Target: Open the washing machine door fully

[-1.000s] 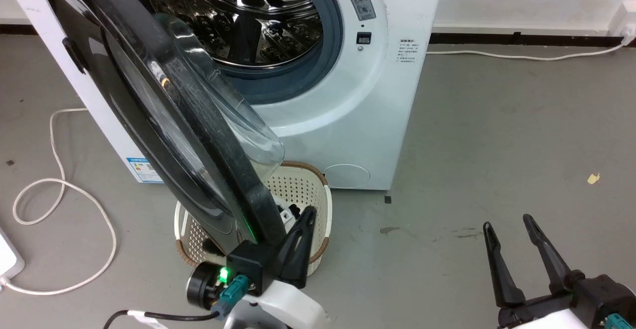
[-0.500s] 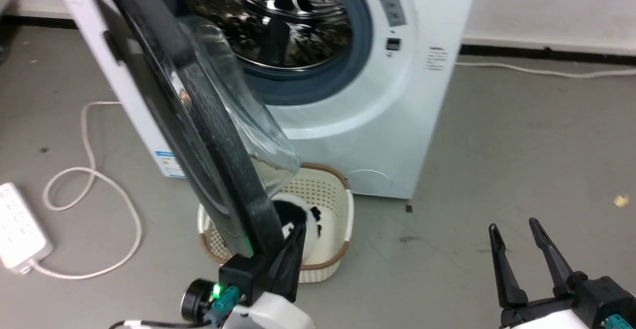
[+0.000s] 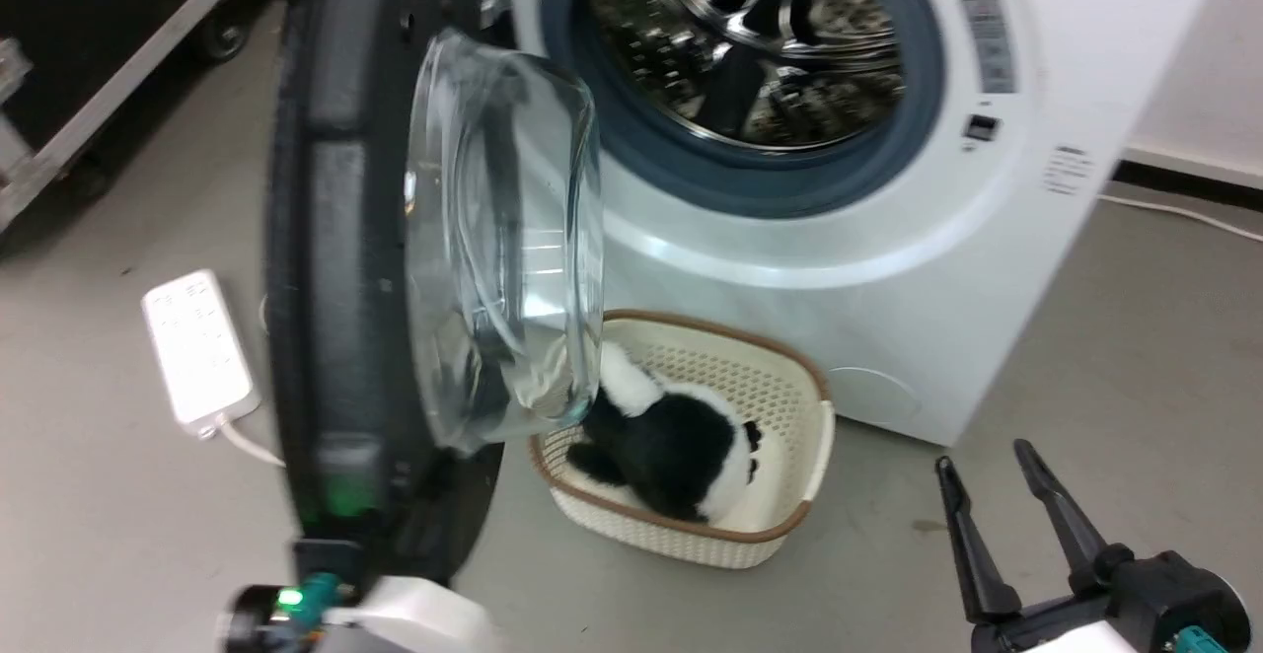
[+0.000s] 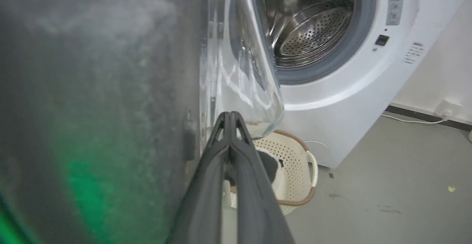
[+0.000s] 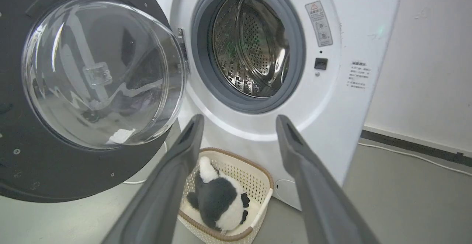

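Observation:
The washing machine door (image 3: 335,239) stands swung out to the left of the white washing machine (image 3: 888,268), its clear glass bowl (image 3: 503,239) bulging toward the steel drum (image 3: 750,41). My left gripper (image 4: 229,117) is shut with nothing between its fingers, which lie along the door's (image 4: 92,89) inner face just below the glass (image 4: 239,70). In the head view its wrist sits under the door's lower rim. My right gripper (image 3: 987,461) hangs open at the lower right, apart from the machine, facing the door (image 5: 22,163) and drum (image 5: 254,48) with its fingers spread (image 5: 238,120).
A cream perforated basket (image 3: 789,495) holding a black-and-white plush toy (image 3: 671,436) sits on the floor below the drum opening. A white power strip (image 3: 197,347) lies left of the door. A dark wheeled case (image 3: 99,41) stands at the far left.
The head camera has turned left, shifting the whole picture. The door has swung farther away from the drum opening, and my left gripper's fingers have gone behind its lower rim.

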Tool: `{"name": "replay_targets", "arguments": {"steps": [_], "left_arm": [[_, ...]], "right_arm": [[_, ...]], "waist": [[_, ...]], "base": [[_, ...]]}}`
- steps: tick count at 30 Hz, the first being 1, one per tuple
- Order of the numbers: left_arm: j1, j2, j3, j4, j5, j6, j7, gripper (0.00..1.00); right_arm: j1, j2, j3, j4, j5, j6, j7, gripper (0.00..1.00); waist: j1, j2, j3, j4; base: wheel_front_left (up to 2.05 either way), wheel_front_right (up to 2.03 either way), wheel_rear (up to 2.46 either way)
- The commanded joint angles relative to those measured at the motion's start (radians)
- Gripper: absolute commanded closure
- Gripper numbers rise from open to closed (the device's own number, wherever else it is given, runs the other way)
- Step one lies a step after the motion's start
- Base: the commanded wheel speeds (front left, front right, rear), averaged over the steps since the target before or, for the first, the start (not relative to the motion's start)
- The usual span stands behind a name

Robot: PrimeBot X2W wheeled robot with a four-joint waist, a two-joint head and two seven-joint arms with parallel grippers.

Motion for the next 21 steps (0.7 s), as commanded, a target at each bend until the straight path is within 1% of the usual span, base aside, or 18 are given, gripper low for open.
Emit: {"name": "replay_targets", "arguments": {"steps": [1, 6, 9, 11, 14, 19, 20, 21], "left_arm": [[-0.001, 0.020, 0.027, -0.005, -0.010, 0.008, 0.004, 1.00], [-0.021, 0.071, 0.118, -0.005, -0.047, 0.027, 0.011, 1.00], [-0.038, 0.098, 0.199, 0.011, -0.087, 0.051, 0.013, 1.00], [-0.052, 0.127, 0.255, 0.028, -0.111, 0.061, 0.011, 1.00], [-0.082, 0.170, 0.315, 0.066, -0.143, 0.053, 0.012, 1.00], [-0.159, 0.250, 0.381, 0.168, -0.183, 0.021, 0.017, 1.00], [-0.159, 0.250, 0.381, 0.168, -0.183, 0.021, 0.017, 1.00], [-0.195, 0.274, 0.403, 0.211, -0.196, 0.011, 0.009, 1.00]], "right_arm": [[-0.006, 0.003, 0.005, 0.001, -0.006, -0.001, -0.005, 0.00], [-0.024, 0.003, 0.014, 0.001, -0.030, -0.001, -0.005, 0.00], [-0.034, 0.003, 0.017, 0.002, -0.047, -0.001, -0.005, 0.00], [-0.038, 0.000, 0.017, 0.003, -0.054, -0.001, -0.004, 0.00], [-0.047, -0.013, 0.018, -0.004, -0.060, -0.001, 0.001, 0.00], [-0.060, -0.038, 0.017, -0.026, -0.065, -0.001, 0.020, 0.00], [-0.060, -0.038, 0.017, -0.026, -0.065, -0.001, 0.020, 0.00], [-0.061, -0.050, 0.022, -0.036, -0.067, -0.001, 0.029, 0.00]], "waist": [[0.0001, 0.0000, 0.028, 0.036], [0.0001, 0.0000, 0.078, 0.051], [0.0001, 0.0000, 0.112, 0.050], [0.0001, 0.0000, 0.128, 0.048], [0.0001, 0.0000, 0.158, 0.042], [0.0001, 0.0000, 0.201, 0.027], [0.0001, 0.0000, 0.201, 0.027], [0.0001, 0.0000, 0.217, 0.021]], "base": [[0.00, 0.00, 0.00], [0.00, 0.00, 0.00], [0.00, 0.00, 0.00], [0.00, 0.00, 0.00], [0.00, 0.00, 0.00], [0.00, 0.00, 0.00], [0.00, 0.00, 0.00], [0.00, 0.00, 0.00]]}}
